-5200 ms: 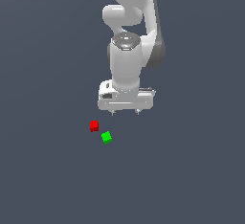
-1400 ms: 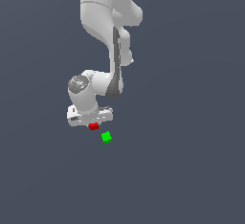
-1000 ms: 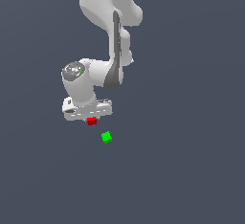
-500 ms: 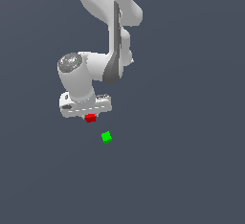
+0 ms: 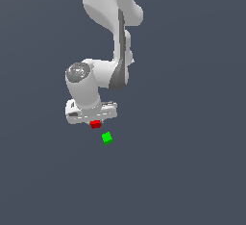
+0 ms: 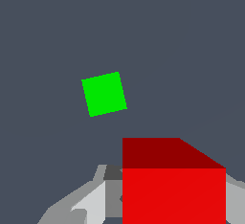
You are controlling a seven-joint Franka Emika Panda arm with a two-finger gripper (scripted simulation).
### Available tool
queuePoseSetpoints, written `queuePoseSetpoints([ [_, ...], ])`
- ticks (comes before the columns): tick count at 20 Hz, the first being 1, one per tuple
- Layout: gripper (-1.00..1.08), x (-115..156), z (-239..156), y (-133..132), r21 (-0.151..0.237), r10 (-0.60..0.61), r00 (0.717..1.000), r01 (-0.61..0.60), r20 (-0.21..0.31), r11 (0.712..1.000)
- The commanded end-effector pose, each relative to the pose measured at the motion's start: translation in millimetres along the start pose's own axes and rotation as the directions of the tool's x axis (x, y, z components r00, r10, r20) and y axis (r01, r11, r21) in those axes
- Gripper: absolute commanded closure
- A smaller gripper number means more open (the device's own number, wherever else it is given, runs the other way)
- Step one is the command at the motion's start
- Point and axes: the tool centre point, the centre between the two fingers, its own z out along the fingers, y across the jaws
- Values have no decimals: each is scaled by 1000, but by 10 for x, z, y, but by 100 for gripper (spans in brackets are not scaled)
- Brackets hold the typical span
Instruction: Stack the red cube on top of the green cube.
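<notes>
My gripper (image 5: 95, 124) is shut on the red cube (image 5: 95, 124), which hangs just under the white hand, lifted off the grey floor. The wrist view shows the red cube (image 6: 173, 184) large and close between my grey fingers (image 6: 91, 204). On the floor lies the green cube (image 5: 107, 138), a short way below and to the exterior view's right of the red cube, not touching it. From the wrist camera the green cube (image 6: 104, 94) appears as a small tilted square on bare floor.
The white arm (image 5: 108, 31) rises from the hand toward the exterior view's top. A plain dark grey floor (image 5: 192, 171) surrounds the cubes.
The gripper went down to the red cube and closed on it, then lifted it. Over the last second the hand has carried it a little toward the exterior view's right. The green cube stayed put.
</notes>
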Motion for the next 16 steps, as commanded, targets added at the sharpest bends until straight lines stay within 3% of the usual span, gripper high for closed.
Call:
queuePoseSetpoints([
  [1, 108, 115, 89, -94, 0, -1, 1000, 1, 0, 1000],
  [8, 108, 424, 323, -321, 0, -1, 1000, 1, 1, 1000],
  [16, 108, 535, 397, -391, 0, -1, 1000, 1, 1, 1000],
])
